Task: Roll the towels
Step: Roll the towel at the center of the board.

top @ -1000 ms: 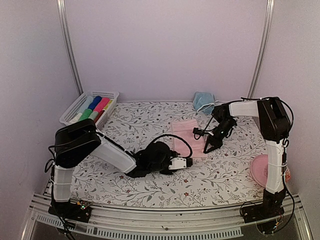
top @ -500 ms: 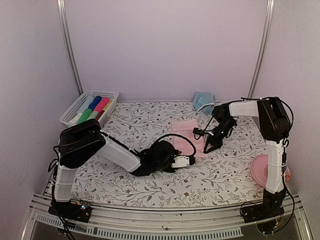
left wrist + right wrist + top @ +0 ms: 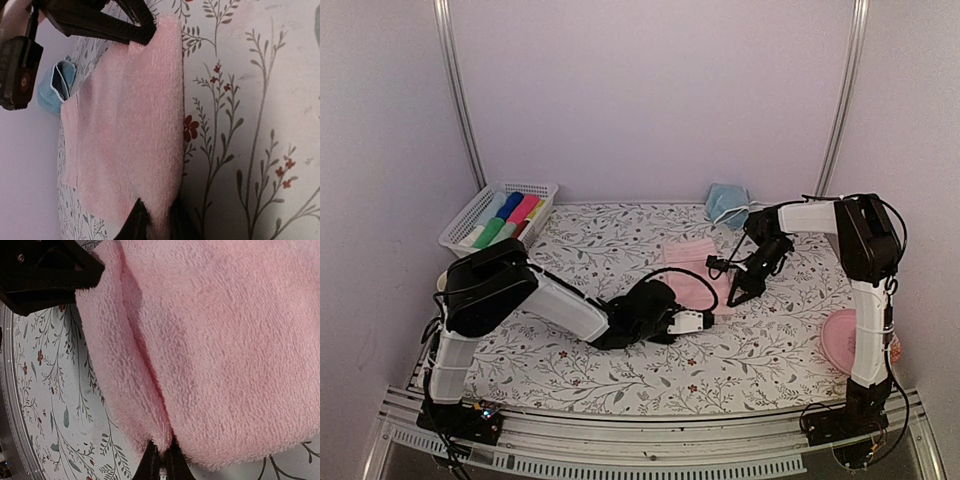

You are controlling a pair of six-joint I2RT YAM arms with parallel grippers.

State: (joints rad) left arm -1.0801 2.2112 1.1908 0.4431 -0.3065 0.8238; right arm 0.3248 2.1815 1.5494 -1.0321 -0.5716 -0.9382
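The left arm had pushed further to the right across the table since a moment earlier, and its left gripper had come up to the near edge of the pink towel and drawn its jaws in. In the left wrist view, the two dark fingertips stood close together with the fluffy edge of the towel pinched between them, so that gripper had hold of the cloth by a narrow bite. The right gripper had not shifted; its jaws were closed tight on the towel's near right corner, the pink pile bulging just above the tips in the right wrist view. The pink towel lay mostly flat on the flowered tabletop, right of the middle, with a shallow fold running along the edge near the grippers, and the two grippers were close to each other on that side. The blue face mask sat crumpled at the back of the table, apart from the pink towel. A white basket of coloured cloth rolls stood in the far left corner, and a pink plate lay by the base of the right arm.
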